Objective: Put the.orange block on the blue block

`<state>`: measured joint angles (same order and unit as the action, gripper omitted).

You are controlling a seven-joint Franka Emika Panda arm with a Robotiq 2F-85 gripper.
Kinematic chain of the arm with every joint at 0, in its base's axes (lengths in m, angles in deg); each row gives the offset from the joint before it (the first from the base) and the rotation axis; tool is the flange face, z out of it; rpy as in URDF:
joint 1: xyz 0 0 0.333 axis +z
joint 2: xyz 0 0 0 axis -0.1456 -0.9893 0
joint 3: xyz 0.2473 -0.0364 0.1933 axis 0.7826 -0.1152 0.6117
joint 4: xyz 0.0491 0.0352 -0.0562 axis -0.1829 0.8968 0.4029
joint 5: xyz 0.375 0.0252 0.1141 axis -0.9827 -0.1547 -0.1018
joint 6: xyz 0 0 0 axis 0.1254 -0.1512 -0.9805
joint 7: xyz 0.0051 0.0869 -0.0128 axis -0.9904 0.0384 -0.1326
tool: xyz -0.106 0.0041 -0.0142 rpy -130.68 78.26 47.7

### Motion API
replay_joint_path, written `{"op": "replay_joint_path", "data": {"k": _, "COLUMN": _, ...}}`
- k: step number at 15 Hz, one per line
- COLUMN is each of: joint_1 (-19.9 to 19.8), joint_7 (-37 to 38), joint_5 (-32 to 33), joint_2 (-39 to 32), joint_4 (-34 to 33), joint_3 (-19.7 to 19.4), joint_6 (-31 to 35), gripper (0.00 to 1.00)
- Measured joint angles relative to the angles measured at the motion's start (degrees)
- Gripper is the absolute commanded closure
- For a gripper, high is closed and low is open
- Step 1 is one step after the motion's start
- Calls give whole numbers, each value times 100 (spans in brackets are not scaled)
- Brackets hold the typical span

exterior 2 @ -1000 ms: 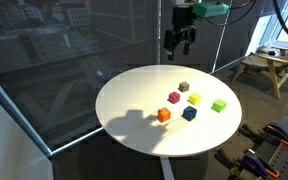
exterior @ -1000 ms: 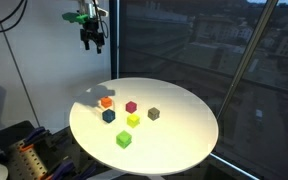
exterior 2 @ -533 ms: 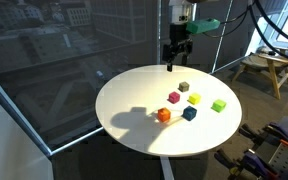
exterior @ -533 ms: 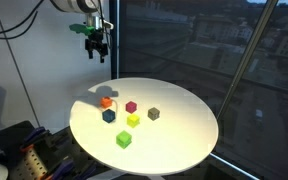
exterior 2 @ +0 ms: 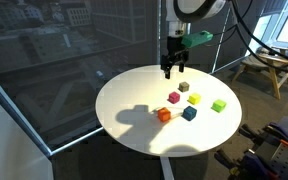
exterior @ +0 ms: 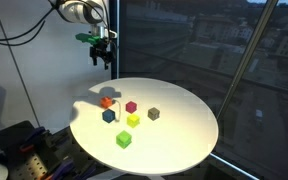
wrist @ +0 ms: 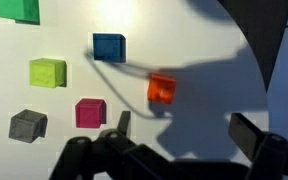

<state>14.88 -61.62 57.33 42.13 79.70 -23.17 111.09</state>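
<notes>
The orange block [exterior: 107,101] [exterior 2: 164,115] [wrist: 162,88] sits on the round white table [exterior: 184,140] [exterior 2: 124,120] next to the blue block [exterior: 109,116] [exterior 2: 189,113] [wrist: 109,47]. The two are apart. My gripper [exterior: 101,59] [exterior 2: 171,70] [wrist: 182,128] hangs well above the table, open and empty. In the wrist view the orange block lies just ahead of the gap between my fingers [wrist: 122,122].
A magenta cube [exterior: 131,106] [exterior 2: 174,97] [wrist: 91,113], a yellow-green cube [exterior: 133,120] [exterior 2: 194,99] [wrist: 47,72], a dark grey-brown cube [exterior: 154,114] [exterior 2: 184,87] [wrist: 28,125] and a green cube [exterior: 124,140] [exterior 2: 218,105] [wrist: 18,9] stand nearby. Windows lie behind; a wooden stool [exterior 2: 267,68] stands beyond.
My gripper has come down and moved toward the table, closer to the blocks. The blocks have not moved.
</notes>
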Motion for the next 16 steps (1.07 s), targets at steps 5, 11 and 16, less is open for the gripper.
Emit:
{"op": "replay_joint_path", "data": {"k": 5, "joint_1": 1, "joint_7": 0, "joint_5": 3, "joint_2": -170, "joint_4": 0, "joint_3": -49, "joint_6": 141, "gripper": 0}}
{"op": "replay_joint_path", "data": {"k": 11, "joint_1": 2, "joint_7": 0, "joint_5": 3, "joint_2": -182, "joint_4": 0, "joint_3": -61, "joint_6": 141, "gripper": 0}}
{"op": "replay_joint_path", "data": {"k": 16, "joint_1": 2, "joint_7": 4, "joint_5": 3, "joint_2": -199, "joint_4": 16, "joint_3": -62, "joint_6": 145, "gripper": 0}}
